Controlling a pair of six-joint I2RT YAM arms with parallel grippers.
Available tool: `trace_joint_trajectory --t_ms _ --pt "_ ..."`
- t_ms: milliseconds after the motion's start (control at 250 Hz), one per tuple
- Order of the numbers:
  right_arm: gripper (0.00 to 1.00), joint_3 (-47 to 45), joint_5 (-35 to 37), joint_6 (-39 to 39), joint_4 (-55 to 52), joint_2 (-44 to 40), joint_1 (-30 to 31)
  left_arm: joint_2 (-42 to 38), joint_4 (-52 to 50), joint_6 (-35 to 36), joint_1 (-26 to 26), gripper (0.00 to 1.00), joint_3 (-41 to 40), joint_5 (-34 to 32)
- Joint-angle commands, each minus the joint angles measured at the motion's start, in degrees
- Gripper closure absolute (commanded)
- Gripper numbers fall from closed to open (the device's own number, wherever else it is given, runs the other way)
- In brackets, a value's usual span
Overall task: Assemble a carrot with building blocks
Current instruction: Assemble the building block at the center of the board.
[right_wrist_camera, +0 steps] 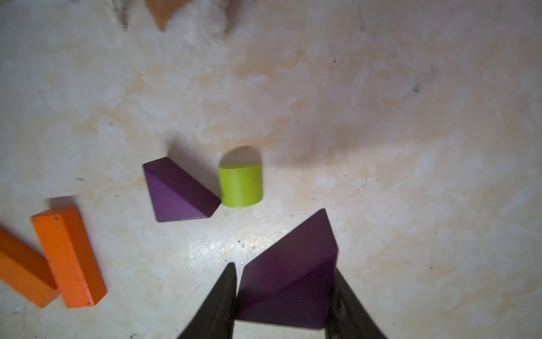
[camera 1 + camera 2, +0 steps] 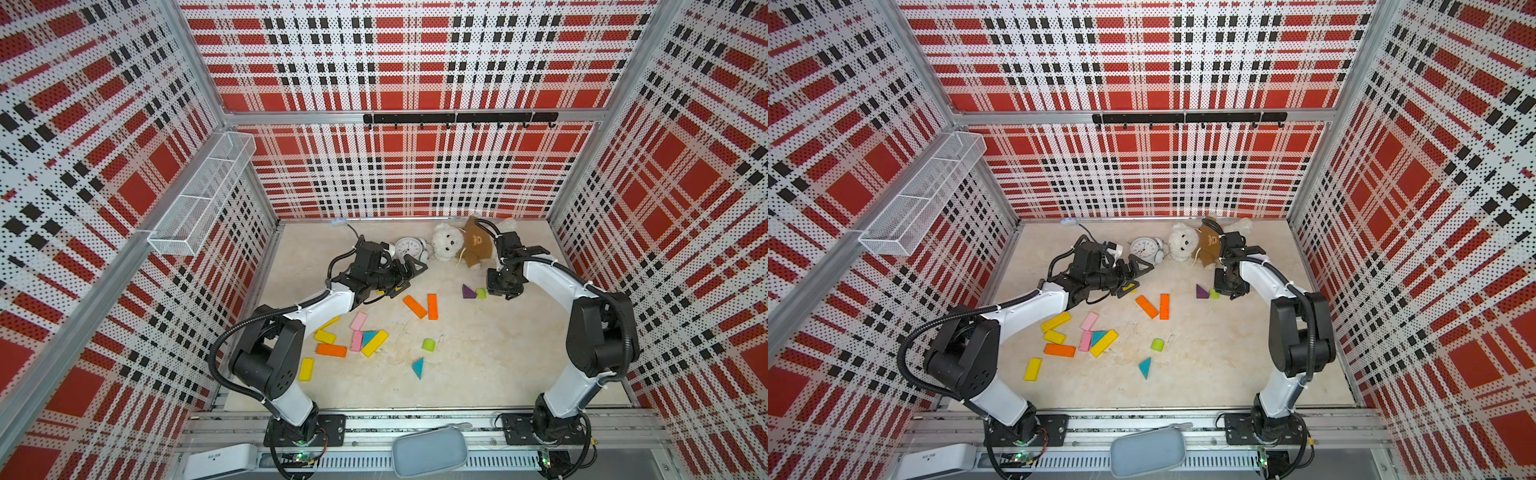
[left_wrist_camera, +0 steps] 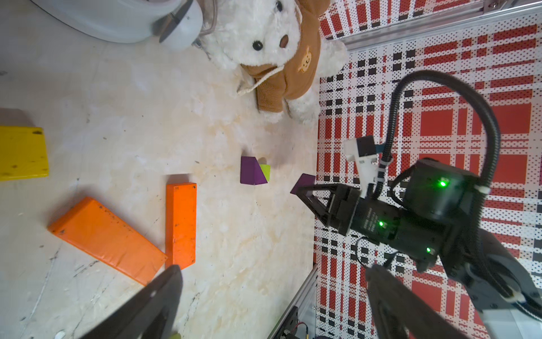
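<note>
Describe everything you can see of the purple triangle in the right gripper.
The held purple triangle is a matte painted wedge, wooden by the look, with flat faces and crisp edges. The right gripper is shut on it, its fingers pressing opposite sides, and its point juts beyond the tips. It sits near a second purple triangle and a lime-green stub, touching neither. It clears the table.
</note>
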Motion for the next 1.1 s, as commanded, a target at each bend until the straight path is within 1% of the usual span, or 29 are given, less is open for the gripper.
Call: trace_joint_trajectory --t_ms 0,240,584,1093 --pt "0.57 1.7 -1.3 -2.2 1.8 2.2 -0.7 1.2 1.1 0.4 -0.5 0.00 1.7 0.8" --pt "0.57 1.1 0.4 -4.3 4.5 4.7 -1.3 1.9 1.3 0.9 -1.0 0.00 2.0 1.1" --pt "0.55 0.7 -2.2 -6.4 8.0 5.8 -3.4 3.2 1.5 1.1 -1.5 0.01 2.3 1.8" --pt "0.53 1.9 -5.2 -7.7 8.2 9.0 -4.5 4.1 1.8 1.1 -2.0 0.00 2.4 2.2"
